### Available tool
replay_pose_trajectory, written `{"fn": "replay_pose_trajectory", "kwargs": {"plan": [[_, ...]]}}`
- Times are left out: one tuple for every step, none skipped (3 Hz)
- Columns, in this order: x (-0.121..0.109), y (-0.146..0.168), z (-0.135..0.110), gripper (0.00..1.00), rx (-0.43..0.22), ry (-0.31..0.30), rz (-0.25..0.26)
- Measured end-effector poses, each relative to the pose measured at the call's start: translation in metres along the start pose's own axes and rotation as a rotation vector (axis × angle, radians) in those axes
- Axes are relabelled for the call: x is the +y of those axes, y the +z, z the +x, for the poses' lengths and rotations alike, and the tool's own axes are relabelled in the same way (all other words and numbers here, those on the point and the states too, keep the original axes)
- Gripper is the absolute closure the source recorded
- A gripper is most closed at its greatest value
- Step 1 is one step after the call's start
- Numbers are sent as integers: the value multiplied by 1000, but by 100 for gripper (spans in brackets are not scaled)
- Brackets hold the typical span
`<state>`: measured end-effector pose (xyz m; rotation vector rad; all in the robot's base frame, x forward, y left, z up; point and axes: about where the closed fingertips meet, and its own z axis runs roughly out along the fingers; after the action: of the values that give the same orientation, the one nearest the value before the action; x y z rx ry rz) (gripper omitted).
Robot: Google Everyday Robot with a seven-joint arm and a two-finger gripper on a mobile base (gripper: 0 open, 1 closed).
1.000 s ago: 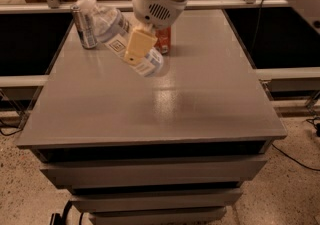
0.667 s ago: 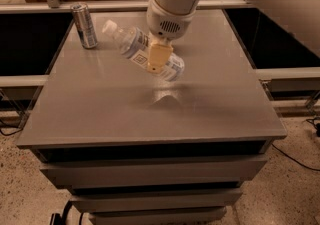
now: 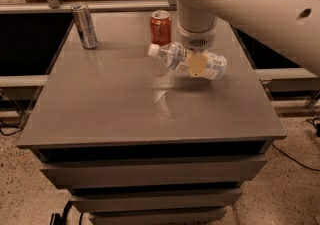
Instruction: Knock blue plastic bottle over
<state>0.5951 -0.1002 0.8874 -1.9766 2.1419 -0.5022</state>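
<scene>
The blue plastic bottle (image 3: 172,56) is clear bluish plastic with a white cap (image 3: 154,50) and a blue-and-white label. It lies almost horizontal, cap to the left, a little above the grey table top (image 3: 110,104) right of centre. My gripper (image 3: 198,68) reaches down from above. It is opening around the bottle's middle, with one yellowish finger (image 3: 197,62) across the front of the bottle. The bottle's reflection shows on the table below it.
A red soda can (image 3: 160,27) stands upright just behind the bottle's cap. A slim silver can (image 3: 85,25) stands upright at the back left. The table's right edge (image 3: 260,89) is close to the bottle's base. Shelves and a metal rail lie behind the table.
My gripper has carried the bottle to the right and toward the table's right side. The bottle has tipped from slanted to nearly horizontal. The red can is now uncovered.
</scene>
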Motion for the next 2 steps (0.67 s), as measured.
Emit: {"fn": "replay_pose_trajectory", "kwargs": {"plan": [[8, 7, 35, 58, 75, -41, 4], [38, -2, 53, 35, 34, -112, -61]]}}
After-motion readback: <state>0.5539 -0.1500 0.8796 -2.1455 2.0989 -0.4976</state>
